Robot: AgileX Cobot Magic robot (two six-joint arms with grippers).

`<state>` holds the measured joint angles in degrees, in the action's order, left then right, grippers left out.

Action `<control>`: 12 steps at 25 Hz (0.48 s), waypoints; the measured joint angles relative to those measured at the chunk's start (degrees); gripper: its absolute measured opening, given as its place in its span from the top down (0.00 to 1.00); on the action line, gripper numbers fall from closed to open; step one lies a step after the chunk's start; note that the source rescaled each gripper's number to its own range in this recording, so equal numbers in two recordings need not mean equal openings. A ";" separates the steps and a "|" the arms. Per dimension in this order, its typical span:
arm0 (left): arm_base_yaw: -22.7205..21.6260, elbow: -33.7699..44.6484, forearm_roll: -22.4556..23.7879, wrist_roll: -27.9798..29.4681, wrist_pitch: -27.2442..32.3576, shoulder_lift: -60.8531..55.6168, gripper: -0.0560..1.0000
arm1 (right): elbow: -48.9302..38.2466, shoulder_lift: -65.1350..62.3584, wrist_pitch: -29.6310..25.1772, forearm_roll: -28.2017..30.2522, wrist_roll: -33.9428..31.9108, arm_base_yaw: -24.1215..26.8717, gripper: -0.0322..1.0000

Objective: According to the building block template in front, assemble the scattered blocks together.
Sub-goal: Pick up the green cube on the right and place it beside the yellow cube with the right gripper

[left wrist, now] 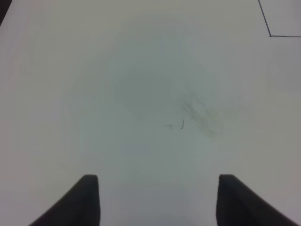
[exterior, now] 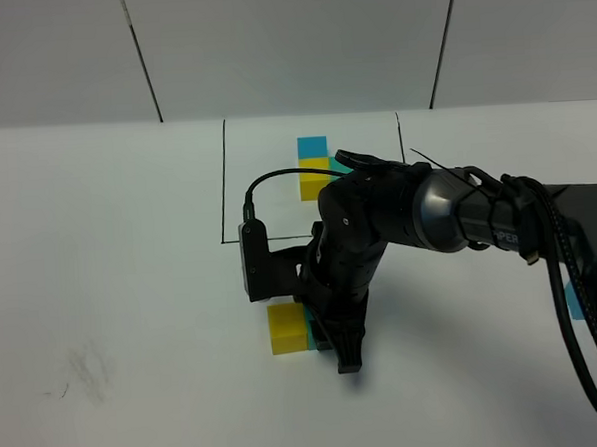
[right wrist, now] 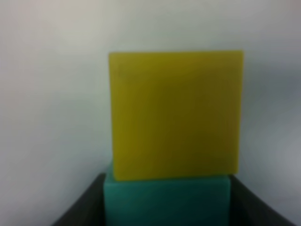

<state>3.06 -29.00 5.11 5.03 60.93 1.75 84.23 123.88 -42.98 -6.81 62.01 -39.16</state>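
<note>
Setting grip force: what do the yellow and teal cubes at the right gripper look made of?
Yellow cube: likely hard plastic or painted wood, matte, with even colour, flat faces and straight edges. Teal cube: same look, matte, uniform; blur hides any grain.

The right arm [exterior: 408, 213] covers most of the template's teal-green cube [exterior: 343, 165] and the loose teal-green block [exterior: 310, 335].
</note>
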 joint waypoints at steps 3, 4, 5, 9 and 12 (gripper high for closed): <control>0.00 0.00 0.00 0.00 0.00 0.00 0.76 | 0.77 0.48 -0.99 0.00 0.00 0.00 0.97; 0.00 0.00 0.00 0.00 0.00 0.00 0.76 | 0.95 0.60 -1.28 0.00 -0.30 0.00 0.97; 0.00 0.00 0.00 0.00 0.00 0.00 0.76 | 1.00 0.60 -1.66 0.00 -0.80 0.00 0.97; 0.00 0.00 0.00 0.00 0.00 0.00 0.76 | 1.06 0.66 -2.46 0.00 -3.49 0.05 0.97; 0.00 0.00 0.00 0.00 0.00 0.00 0.76 | 1.06 0.66 -3.00 0.25 -5.17 0.10 0.97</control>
<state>3.06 -29.00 5.11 5.03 60.93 1.75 85.29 124.53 -45.98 -6.56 56.84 -39.06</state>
